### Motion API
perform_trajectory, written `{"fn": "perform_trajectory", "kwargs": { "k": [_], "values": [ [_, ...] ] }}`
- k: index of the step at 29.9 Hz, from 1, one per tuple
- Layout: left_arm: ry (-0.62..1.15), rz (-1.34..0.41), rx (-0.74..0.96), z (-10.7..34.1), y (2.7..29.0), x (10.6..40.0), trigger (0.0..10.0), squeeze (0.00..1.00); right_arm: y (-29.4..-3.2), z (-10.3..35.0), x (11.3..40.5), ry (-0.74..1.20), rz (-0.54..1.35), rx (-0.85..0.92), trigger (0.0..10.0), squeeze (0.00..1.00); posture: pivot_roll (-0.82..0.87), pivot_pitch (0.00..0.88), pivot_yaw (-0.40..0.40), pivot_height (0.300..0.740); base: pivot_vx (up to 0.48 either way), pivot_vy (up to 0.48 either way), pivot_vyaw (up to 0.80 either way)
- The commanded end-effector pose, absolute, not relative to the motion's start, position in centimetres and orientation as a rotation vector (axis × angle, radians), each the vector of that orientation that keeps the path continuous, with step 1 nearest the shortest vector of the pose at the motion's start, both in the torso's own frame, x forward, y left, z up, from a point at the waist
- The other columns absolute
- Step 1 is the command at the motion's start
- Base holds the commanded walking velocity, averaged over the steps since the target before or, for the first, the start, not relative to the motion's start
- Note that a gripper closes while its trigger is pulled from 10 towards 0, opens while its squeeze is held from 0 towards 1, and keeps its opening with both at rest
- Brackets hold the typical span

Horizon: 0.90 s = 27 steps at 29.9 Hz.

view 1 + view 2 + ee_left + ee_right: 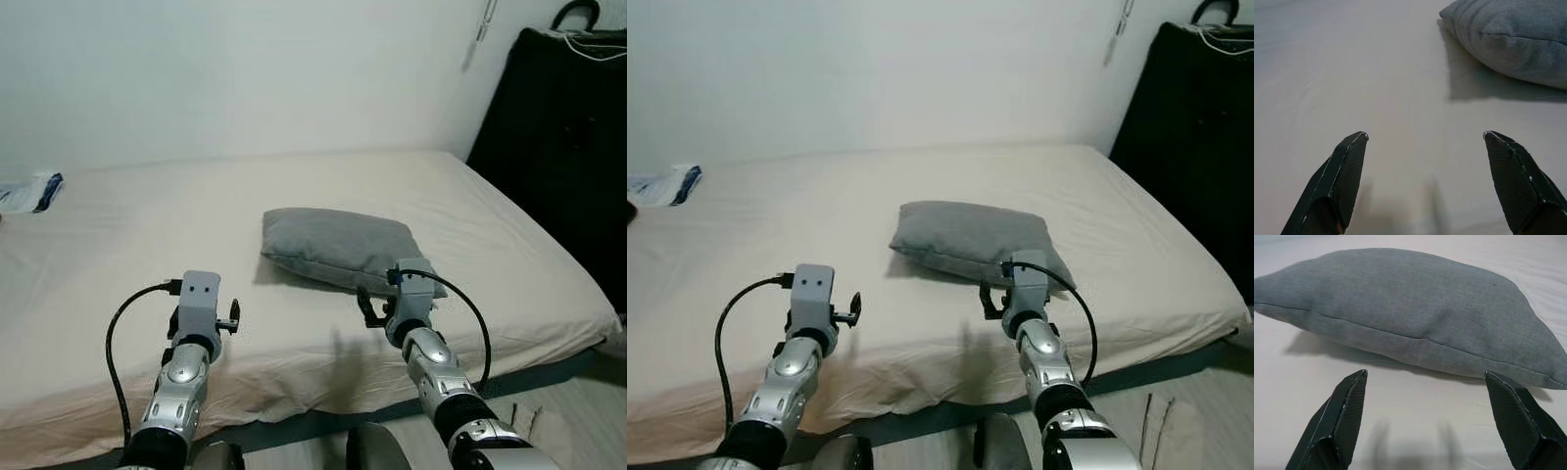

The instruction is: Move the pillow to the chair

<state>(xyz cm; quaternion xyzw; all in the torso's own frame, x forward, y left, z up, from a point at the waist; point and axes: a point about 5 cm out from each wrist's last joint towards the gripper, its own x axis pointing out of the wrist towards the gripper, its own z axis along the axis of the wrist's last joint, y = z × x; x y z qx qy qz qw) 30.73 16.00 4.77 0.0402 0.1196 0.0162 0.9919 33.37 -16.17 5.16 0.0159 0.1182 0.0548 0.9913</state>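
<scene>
Grey pillow (336,248) lies flat on the bed (118,264), toward its right half, one long seam facing the near edge; bare cream sheet all round it, widest to the left; mattress edge drops off just behind both wrists. Right gripper (1425,377) low over the sheet just short of the pillow's seam, fingers spread wide, nothing held. Left gripper (1425,137) likewise released, over bare sheet, pillow corner well off to its side. Tall black case (563,147) stands past the bed's right edge; small white-and-blue packet (31,191) at far left, its print too small to read.
</scene>
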Motion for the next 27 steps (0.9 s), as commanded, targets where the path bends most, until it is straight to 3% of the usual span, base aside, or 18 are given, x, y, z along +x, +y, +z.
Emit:
{"fn": "perform_trajectory", "kwargs": {
  "k": [1, 9, 15, 24, 27],
  "values": [
    [0.241, 0.029, 0.087, 4.9, 16.1, 30.8, 10.0, 0.00, -16.2, 5.0, 33.2, 0.233, 0.108, 0.049, 10.0, 0.00, -0.02, 0.000, -0.040, 0.611, 0.000, 0.000, 0.00],
    [0.267, 0.010, 0.073, 4.6, 15.8, 30.7, 10.0, 0.00, -15.9, 5.0, 33.2, 0.237, 0.127, 0.043, 10.0, 0.00, -0.03, 0.000, -0.029, 0.581, 0.000, 0.000, 0.00],
    [0.291, 0.008, -0.048, 4.6, 15.1, 30.9, 10.0, 0.00, -16.1, 5.3, 33.4, 0.235, 0.127, 0.025, 10.0, 0.00, -0.03, 0.017, -0.030, 0.581, 0.000, 0.000, 0.00],
    [0.337, -0.143, -0.504, 5.7, 12.7, 32.2, 10.0, 0.00, -16.1, 6.1, 34.2, 0.221, 0.155, -0.003, 10.0, 0.00, -0.01, 0.059, -0.040, 0.571, 0.000, 0.000, 0.00],
    [0.322, -0.173, -0.569, 6.5, 12.1, 32.8, 10.0, 0.00, -16.1, 6.3, 34.3, 0.220, 0.157, 0.003, 10.0, 0.00, -0.01, 0.063, -0.042, 0.571, 0.000, 0.000, 0.00]
  ]
}}
